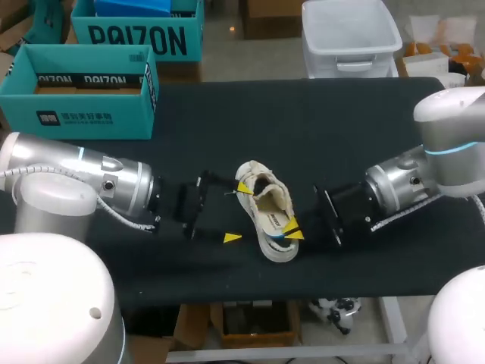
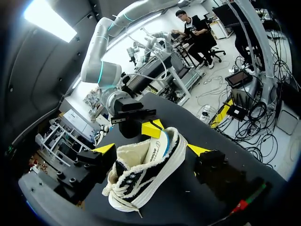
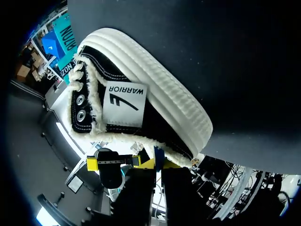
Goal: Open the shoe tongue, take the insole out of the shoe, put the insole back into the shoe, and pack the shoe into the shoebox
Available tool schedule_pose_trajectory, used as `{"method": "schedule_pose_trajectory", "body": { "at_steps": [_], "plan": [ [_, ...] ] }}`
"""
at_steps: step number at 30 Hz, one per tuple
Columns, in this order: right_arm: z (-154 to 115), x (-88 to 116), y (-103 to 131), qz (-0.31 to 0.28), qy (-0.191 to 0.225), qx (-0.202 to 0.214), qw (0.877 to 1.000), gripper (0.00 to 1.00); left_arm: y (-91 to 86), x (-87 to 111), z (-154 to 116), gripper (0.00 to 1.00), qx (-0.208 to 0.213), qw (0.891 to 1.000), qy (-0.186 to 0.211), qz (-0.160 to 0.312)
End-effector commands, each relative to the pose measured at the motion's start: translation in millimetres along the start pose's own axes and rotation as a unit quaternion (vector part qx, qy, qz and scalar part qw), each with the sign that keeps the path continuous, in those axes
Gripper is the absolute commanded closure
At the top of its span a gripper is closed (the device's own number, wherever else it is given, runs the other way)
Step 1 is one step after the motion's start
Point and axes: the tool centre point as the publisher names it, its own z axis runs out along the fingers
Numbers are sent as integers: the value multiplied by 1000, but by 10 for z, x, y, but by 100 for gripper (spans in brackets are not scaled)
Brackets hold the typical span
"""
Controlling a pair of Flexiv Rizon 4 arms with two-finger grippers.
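**Inspector:** Position and grip?

**Assessor:** The black canvas shoe with white rubber sole and fleecy lining (image 1: 261, 199) is sitting mid-frame on the black bench (image 1: 341, 136). The right claw (image 1: 292, 230) is pinching the heel end of the insole. The left claw (image 1: 236, 211) is gaping beside the laces, gripping nothing.

**Inspector:** Hazard?

**Assessor:** With nothing pinning it, the shoe is risking being dragged along with the white insole (image 1: 274, 221).

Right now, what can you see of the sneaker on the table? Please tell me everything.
The sneaker is a low shoe with a black canvas upper, a white ribbed rubber sole, metal eyelets, white laces and a frayed cream lining. Its white insole shows inside. It sits on the black table, opening upward, just ahead of the open left gripper, with the right gripper at its heel end.
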Motion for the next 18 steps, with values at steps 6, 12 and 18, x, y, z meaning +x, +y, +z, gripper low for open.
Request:
{"method": "schedule_pose_trajectory", "body": {
  "at_steps": [6,12,18],
  "plan": [
    [40,-16,-31,-6,-60,-54,997,100,-138,4,-391,0,-21,1000,17,-17],
    [65,-83,5,-1,-107,-80,991,100,-113,15,-528,0,-38,999,10,-36],
    [75,-77,14,-3,-170,-119,978,100,-74,3,-651,0,-52,997,3,-58]
  ]
}}
